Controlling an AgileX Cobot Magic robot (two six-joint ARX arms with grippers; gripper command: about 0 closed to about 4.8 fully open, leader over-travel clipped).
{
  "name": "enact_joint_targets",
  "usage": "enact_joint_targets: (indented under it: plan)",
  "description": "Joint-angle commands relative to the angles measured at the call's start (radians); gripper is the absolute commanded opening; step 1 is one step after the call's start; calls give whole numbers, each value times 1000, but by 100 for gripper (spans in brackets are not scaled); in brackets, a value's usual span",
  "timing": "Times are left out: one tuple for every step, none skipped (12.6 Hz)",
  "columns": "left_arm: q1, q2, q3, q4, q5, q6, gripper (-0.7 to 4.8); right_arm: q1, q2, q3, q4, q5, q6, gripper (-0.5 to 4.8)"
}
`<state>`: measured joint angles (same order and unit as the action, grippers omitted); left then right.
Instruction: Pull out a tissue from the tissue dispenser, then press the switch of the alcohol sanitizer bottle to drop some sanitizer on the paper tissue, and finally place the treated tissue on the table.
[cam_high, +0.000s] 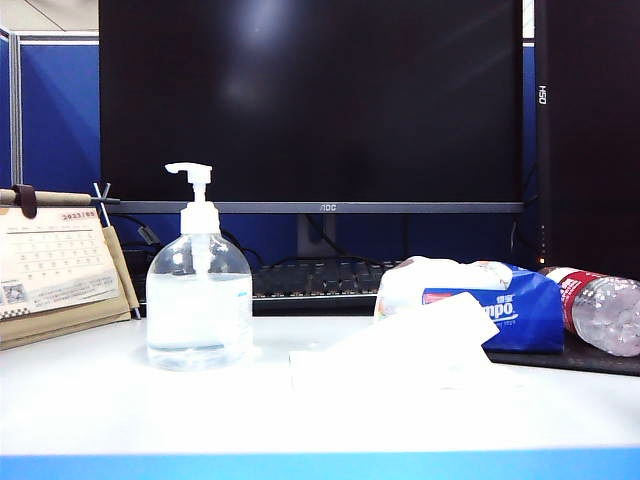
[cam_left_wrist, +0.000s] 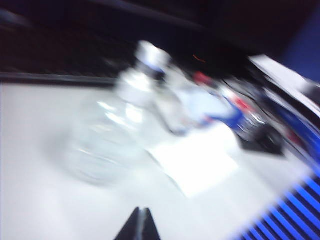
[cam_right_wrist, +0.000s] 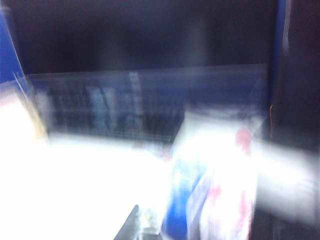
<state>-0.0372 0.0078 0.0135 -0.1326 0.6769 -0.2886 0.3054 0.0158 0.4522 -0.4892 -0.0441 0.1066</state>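
One tissue (cam_high: 400, 345) lies flat on the table (cam_high: 90, 400), just right of the middle. It touches the front of the tissue dispenser (cam_high: 520, 315), which sits farther back toward the right edge. The alcohol sanitizer bottle (cam_high: 199, 300) stands upright left of the middle, apart from the tissue, its switch (cam_high: 192, 173) on top with the nozzle pointing left. Neither arm shows in the exterior view. The left gripper (cam_left_wrist: 140, 222) hovers over the table in front of the bottle, its tips pressed together and empty. The right gripper (cam_right_wrist: 137, 225) is high above the table; its jaws are together, nothing in them.
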Motion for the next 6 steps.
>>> enact_joint_targets:
  plan:
    - [-200,-2,0,-16,-177,50,-6,9,20,-51,150,-20,173,-6]
    - [-224,-2,-2,-16,-287,55,-6,9,18,-94,150,-3,205,-6]
    - [-229,-2,-3,-19,-351,78,-6,9,17,-162,161,-3,246,-6]
    - [-229,0,-3,-21,-364,110,-6,9,17,-269,217,-3,277,-6]
    - [-229,5,-3,-22,-363,117,-6,9,16,-364,289,-3,278,-6]
    - [-229,9,-3,-22,-364,119,-6,10,16,-452,377,-11,293,-6]
